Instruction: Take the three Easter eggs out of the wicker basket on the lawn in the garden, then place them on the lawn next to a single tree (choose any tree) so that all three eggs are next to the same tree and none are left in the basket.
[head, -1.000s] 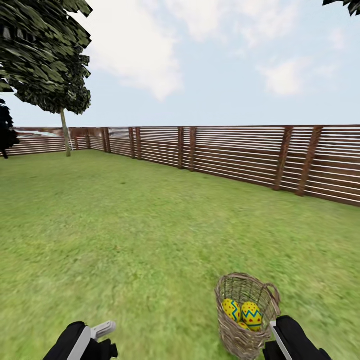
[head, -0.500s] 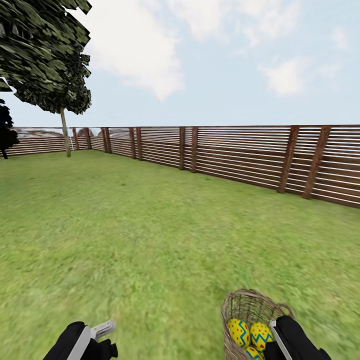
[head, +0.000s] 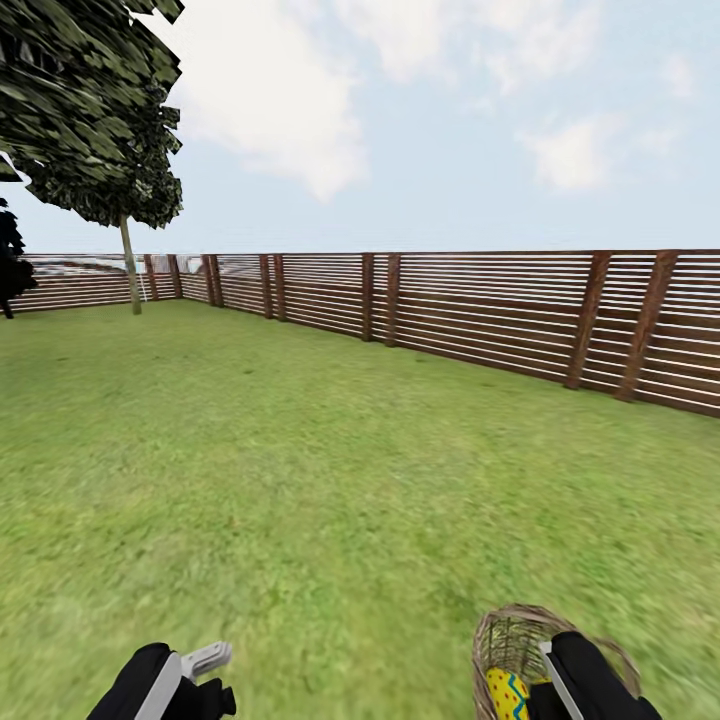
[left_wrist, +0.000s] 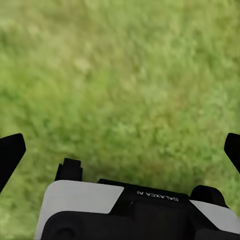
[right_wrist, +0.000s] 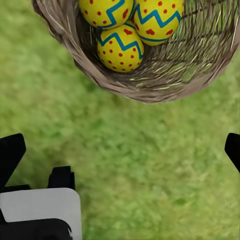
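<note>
The brown wicker basket (head: 507, 640) stands on the lawn (head: 300, 480) at the bottom right of the head view, partly behind my right arm (head: 590, 680). One yellow Easter egg (head: 507, 695) shows inside it there. The right wrist view looks down into the basket (right_wrist: 150, 90), where three yellow eggs with red dots and blue zigzags lie together (right_wrist: 119, 47) (right_wrist: 105, 10) (right_wrist: 157, 17). My right gripper (right_wrist: 120, 150) hangs open over grass just short of the basket. My left gripper (left_wrist: 120, 150) is open over bare grass. A tree (head: 130, 268) with a pale trunk stands far off at the left, by the fence.
A brown slatted wooden fence (head: 480, 320) runs across the back and along the right side. A dark bush (head: 10, 260) sits at the far left edge. Wide open grass lies between me and the tree.
The basket has slid down and to the right in the picture and is now partly cut off. Both arms hold their pose.
</note>
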